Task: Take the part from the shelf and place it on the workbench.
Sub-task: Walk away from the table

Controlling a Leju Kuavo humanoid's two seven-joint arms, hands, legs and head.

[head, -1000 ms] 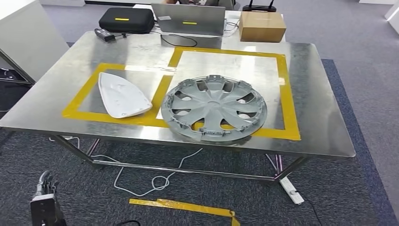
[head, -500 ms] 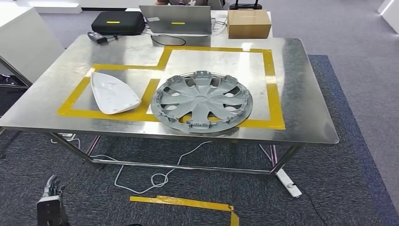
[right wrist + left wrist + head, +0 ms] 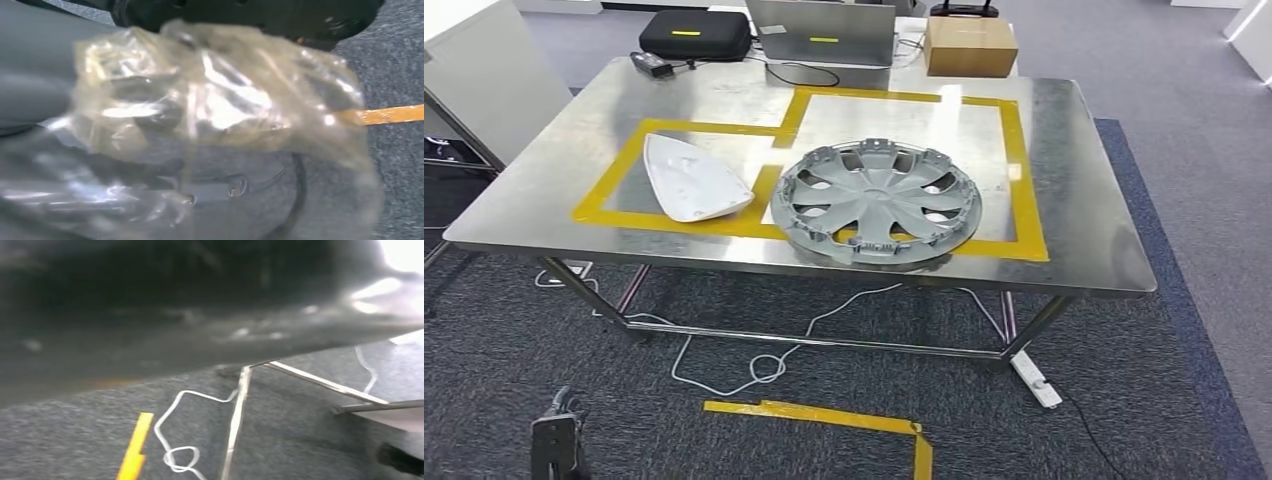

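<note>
nearest, the robot's left hand (image 3: 557, 440) hangs low over the dark grey carpet floor (image 3: 1124, 400), seen from behind in the head view; whether its fingers are spread or curled i cannot tell. in the right wrist view a crinkled clear plastic bag with something dark inside (image 3: 215, 115) lies right against the camera. it seems to be the part carried in the right hand, but the bag hides the fingers, so their hold cannot be read.

judging from this, the robot is backing away from the bench. to place the part well later, the robot should come up square to the near edge, keep the bag steady and high enough to clear the rim, and set it on bare steel.

on the floor just ahead lies a strip of yellow tape (image 3: 824, 415), and beyond it a looping white cable (image 3: 754, 375) and a white power strip (image 3: 1036, 382) by the bench legs. these could catch a foot.

the stainless steel bench (image 3: 1084, 200) is marked with yellow tape rectangles (image 3: 1024, 170). a white teardrop-shaped plastic cover (image 3: 692, 180) lies in the left one; a grey plastic wheel hubcap (image 3: 879, 200) fills much of the right one and overlaps its near tape line. free space is at the far right.

behind stand a black case (image 3: 694, 35), a grey laptop (image 3: 824, 32) and a brown cardboard box (image 3: 969, 45).
</note>
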